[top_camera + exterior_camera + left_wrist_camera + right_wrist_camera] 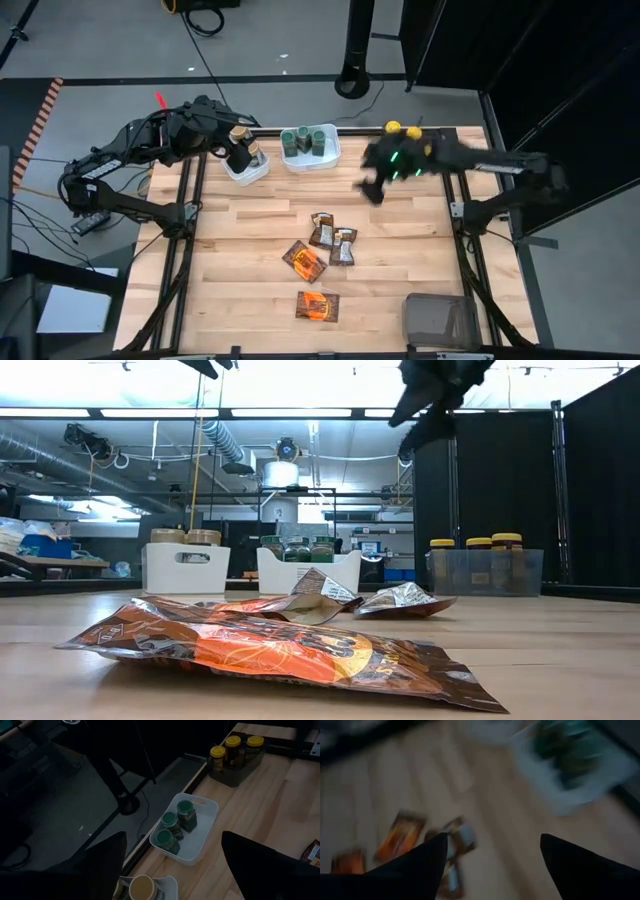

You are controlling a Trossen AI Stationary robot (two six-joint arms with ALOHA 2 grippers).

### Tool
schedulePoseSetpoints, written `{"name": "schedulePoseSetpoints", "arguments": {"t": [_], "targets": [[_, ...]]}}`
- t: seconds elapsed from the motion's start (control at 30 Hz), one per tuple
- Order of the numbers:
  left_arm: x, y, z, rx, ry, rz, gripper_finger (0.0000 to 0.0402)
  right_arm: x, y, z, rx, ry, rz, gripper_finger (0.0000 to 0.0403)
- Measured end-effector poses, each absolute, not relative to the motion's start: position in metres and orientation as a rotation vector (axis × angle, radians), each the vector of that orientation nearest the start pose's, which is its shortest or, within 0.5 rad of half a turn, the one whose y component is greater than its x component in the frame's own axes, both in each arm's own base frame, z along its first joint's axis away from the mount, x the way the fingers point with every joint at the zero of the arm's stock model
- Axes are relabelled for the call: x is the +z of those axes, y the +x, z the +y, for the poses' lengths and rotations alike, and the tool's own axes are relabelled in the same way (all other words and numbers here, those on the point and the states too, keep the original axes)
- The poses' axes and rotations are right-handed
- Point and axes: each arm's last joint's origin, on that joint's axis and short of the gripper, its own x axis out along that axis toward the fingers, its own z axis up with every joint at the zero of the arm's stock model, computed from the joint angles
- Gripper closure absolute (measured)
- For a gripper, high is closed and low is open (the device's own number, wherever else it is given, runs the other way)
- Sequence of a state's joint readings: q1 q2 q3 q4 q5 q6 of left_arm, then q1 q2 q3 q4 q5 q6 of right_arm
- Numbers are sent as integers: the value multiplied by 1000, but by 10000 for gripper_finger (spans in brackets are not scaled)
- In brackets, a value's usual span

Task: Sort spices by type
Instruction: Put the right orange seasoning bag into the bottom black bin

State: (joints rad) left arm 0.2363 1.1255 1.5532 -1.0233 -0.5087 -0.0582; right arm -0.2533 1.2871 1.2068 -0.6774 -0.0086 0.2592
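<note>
A: Pale butcher-block planks make up the table (260, 300), their joints visible from above, with grey floor and dark curtains around it.

B: What lies on it?

A: Four flat foil packets (320, 262), crinkled and glossy in orange and brown, loose near the middle. At the far edge stand two white square tubs with smooth rounded corners. The left tub (247, 168) holds tan-lidded jars (240, 135); the middle tub (310, 150) holds three green-lidded jars (299, 142). A translucent grey bin (485, 572) farther right carries yellow-lidded jars (480, 544).

B: Does every camera show that?

A: No. From above, the right arm covers most of the grey bin; only two yellow lids peek out. The table-level camera shows that bin whole, and the nearest packet (290, 650) fills its foreground. The left wrist camera sees the green lids (177, 820) as round discs on short jars. A second grey bin (437, 318) at the near right corner appears only overhead.

B: And the claws?

A: The left gripper (240, 150) hangs over the tan-lidded tub, its fingers (107, 862) spread wide with nothing between them. The right gripper (372, 188) is above bare wood between the middle tub and the grey bin, fingers (580, 865) apart and empty, though its own camera is smeared by motion.
</note>
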Motion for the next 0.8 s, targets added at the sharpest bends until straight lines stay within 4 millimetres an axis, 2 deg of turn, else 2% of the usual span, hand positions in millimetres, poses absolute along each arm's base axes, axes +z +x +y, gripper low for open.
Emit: {"name": "schedulePoseSetpoints", "arguments": {"t": [0.13,0.27,0.4,0.53,0.8], "targets": [[446,173,56,739,31,583,69,297,291,-26,-213,227,870,78],[446,173,56,739,31,584,69,258,318,-4,-149,167,1010,72],[446,173,56,739,31,586,69,220,335,-1,-154,162,1129,66],[444,172,56,737,35,610,69,191,347,-3,-127,238,1190,61],[438,168,55,733,46,686,69,140,358,6,-134,260,1341,64]]}}
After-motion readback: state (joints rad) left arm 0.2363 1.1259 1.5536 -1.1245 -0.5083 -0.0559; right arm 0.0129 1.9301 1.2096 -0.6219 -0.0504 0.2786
